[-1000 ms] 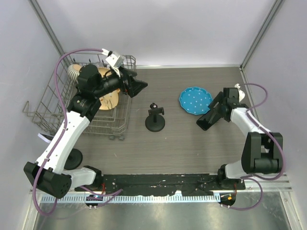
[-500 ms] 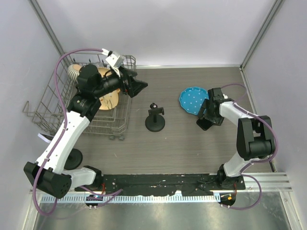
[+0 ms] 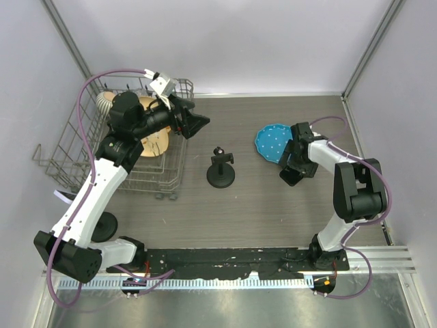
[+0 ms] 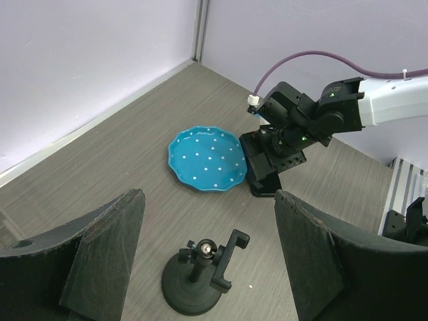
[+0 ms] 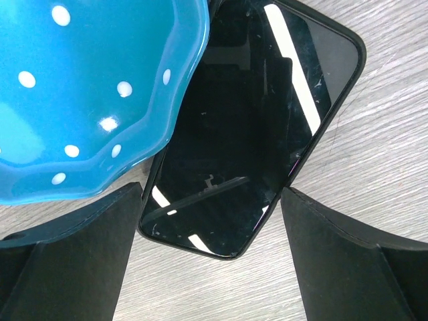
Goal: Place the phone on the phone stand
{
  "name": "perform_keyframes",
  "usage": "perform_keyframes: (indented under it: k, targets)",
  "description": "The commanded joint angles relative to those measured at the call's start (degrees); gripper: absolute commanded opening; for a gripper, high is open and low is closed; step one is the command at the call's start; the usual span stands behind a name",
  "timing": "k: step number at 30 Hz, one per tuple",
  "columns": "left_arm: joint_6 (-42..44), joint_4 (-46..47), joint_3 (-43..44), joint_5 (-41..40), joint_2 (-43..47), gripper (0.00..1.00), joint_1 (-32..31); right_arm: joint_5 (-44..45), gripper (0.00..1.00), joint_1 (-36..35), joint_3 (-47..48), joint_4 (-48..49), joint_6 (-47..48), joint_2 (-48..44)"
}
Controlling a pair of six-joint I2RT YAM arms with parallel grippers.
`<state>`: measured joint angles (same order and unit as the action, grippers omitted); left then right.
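The black phone (image 5: 247, 134) lies flat on the table, screen up, its long edge tucked against the rim of a blue dotted plate (image 5: 87, 87). My right gripper (image 5: 212, 195) is open and hangs right above the phone's near end, one finger on each side, not touching it. In the top view the phone (image 3: 293, 175) sits just below the right gripper (image 3: 298, 162). The black phone stand (image 3: 220, 171) stands upright and empty mid-table, and also shows in the left wrist view (image 4: 200, 281). My left gripper (image 3: 198, 123) is open and empty, held high, left of the stand.
A wire dish rack (image 3: 102, 160) with a tan wooden piece (image 3: 156, 142) inside stands at the left, under my left arm. The blue plate (image 3: 273, 142) lies right of the stand. Walls close in the back and both sides.
My right wrist has swung left, from the right of the phone to directly above it. The phone, the stand and my left arm have not moved.
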<state>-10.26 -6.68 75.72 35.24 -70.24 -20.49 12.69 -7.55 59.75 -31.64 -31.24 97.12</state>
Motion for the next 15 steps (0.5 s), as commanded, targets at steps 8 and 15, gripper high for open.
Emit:
perform_keyframes:
  k: [8,15]
  targets:
    - [-0.4,2.1,0.6,1.3,0.4,0.83,0.6,2.0,0.91,-0.3,1.2,0.2,-8.8,2.5]
    - [-0.2,1.9,0.5,1.2,0.5,0.83,0.5,0.8,0.91,-0.3,2.8,-4.3,-14.5,4.7]
